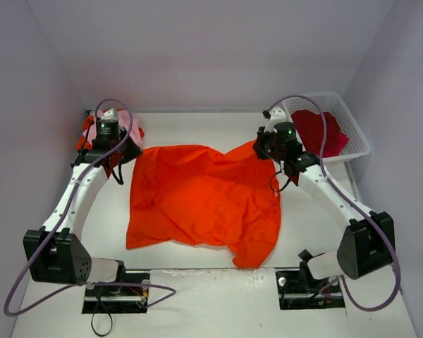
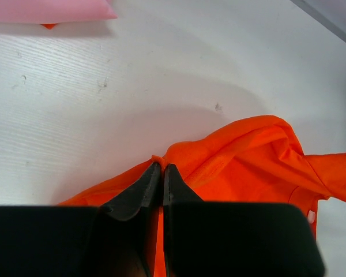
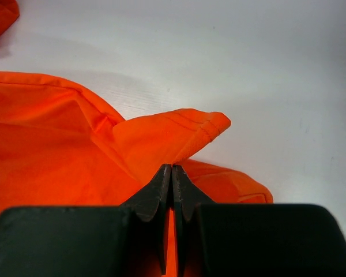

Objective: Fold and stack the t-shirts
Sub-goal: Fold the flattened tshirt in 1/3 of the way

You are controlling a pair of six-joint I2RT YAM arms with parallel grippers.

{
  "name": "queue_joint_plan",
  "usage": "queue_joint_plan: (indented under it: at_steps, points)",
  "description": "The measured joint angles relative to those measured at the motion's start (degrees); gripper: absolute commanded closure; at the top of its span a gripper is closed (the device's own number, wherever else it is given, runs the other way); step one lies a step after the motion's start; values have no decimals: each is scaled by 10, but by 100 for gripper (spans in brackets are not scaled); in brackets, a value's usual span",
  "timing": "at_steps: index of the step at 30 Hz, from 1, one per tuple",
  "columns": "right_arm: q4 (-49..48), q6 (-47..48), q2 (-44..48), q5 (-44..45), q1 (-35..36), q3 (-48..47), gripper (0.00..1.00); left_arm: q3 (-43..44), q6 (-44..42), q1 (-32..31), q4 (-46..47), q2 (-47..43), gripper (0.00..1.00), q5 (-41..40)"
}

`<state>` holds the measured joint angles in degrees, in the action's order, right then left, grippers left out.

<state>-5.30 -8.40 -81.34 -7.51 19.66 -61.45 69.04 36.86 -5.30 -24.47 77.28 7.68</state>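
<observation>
Left fingers (image 2: 145,187) are pinching shut on a far corner of the orange t-shirt (image 1: 197,201), and the right fingers (image 3: 160,186) are clamping the opposite far corner, near a sleeve hem. I'm holding both corners so the shirt is lying spread across the counter (image 1: 218,127), ready, I'd say, for a fold toward me. The pink t-shirt (image 2: 46,10) is waiting at far left; the crimson t-shirt (image 1: 317,132) is sitting in the white basket (image 1: 358,141).

we have the spread shirt (image 1: 197,201) mid-table, left gripper (image 2: 162,167) on its far-left corner, right gripper (image 3: 172,167) on its far-right; second shirt (image 1: 135,127) behind left gripper, third shirt (image 1: 321,134) in basket (image 1: 354,127) far right.
</observation>
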Motion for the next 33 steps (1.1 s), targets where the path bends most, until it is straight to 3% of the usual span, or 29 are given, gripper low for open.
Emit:
queue_joint_plan:
  at_steps: [18,33]
  points:
    - [70,-32,158,49,10,76,100,-15,-2,3,-42,-60,100,0]
    - [125,-56,213,91,10,106,100,-76,10,82,-51,-66,100,31]
